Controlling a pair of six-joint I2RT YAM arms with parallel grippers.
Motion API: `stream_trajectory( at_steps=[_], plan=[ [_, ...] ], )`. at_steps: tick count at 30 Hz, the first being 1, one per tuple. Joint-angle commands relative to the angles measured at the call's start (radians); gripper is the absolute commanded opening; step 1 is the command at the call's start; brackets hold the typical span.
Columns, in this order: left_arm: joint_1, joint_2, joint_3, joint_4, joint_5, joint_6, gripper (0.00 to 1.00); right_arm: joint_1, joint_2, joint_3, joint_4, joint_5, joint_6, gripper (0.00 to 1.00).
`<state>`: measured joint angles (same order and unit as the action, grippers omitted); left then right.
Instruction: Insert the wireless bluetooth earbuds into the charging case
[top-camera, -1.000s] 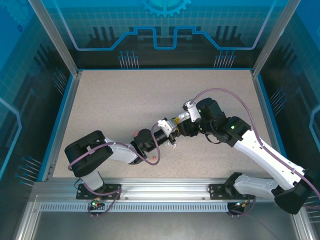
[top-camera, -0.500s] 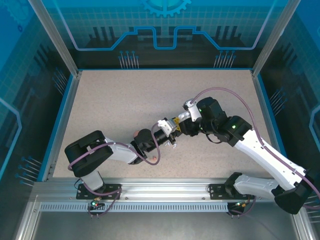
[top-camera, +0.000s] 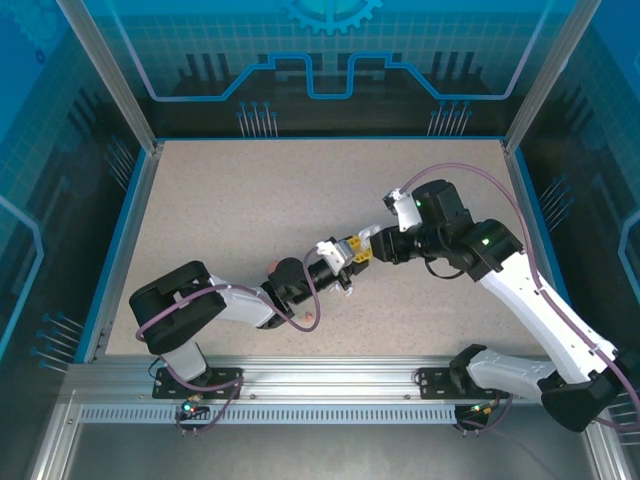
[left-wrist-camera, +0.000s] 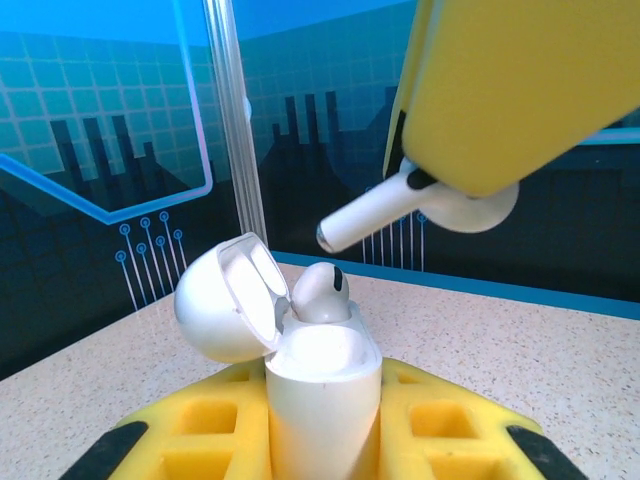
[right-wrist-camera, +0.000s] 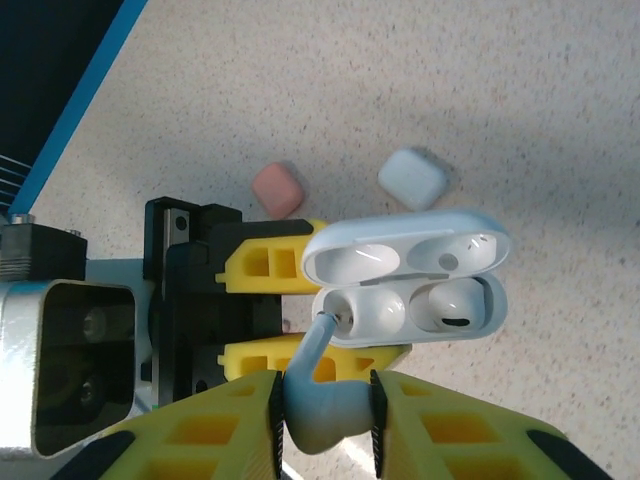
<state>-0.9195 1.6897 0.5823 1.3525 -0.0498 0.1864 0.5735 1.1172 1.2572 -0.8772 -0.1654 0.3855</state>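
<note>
My left gripper (left-wrist-camera: 320, 440) is shut on a white charging case (left-wrist-camera: 322, 385), held upright with its lid (left-wrist-camera: 222, 300) swung open. One white earbud (left-wrist-camera: 320, 292) sits in the case's far slot. My right gripper (right-wrist-camera: 322, 415) is shut on a second white earbud (right-wrist-camera: 325, 405), pinched at the bulb between its yellow pads. The earbud's stem tip is still above the empty slot (right-wrist-camera: 372, 312) of the case (right-wrist-camera: 455, 260). From the left wrist, that held earbud (left-wrist-camera: 395, 208) hangs just above the case. In the top view both grippers meet at the case (top-camera: 328, 247) mid-table.
Two small closed cases lie on the speckled table beyond the grippers, a pink one (right-wrist-camera: 278, 188) and a pale one (right-wrist-camera: 411, 178). The table's blue rim (right-wrist-camera: 80, 110) runs along the left. A silver metal post (left-wrist-camera: 232, 110) stands behind the case.
The right arm's wrist has swung to the right and its gripper now stretches leftward to the case. The left arm and the case have stayed put.
</note>
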Motion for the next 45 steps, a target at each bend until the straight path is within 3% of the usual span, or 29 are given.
stream_trajectory(
  at_steps=[1,19,45],
  plan=[
    [-0.009,0.004,0.008,0.047,0.049,0.035,0.0,-0.017,0.026,0.044,-0.101,-0.07,0.018,0.29],
    [-0.026,0.021,0.012,0.046,0.066,0.092,0.0,-0.031,0.098,0.126,-0.203,-0.07,0.005,0.29],
    [-0.036,0.026,0.019,0.047,0.051,0.105,0.0,-0.037,0.113,0.108,-0.222,-0.084,-0.01,0.28]
  ],
)
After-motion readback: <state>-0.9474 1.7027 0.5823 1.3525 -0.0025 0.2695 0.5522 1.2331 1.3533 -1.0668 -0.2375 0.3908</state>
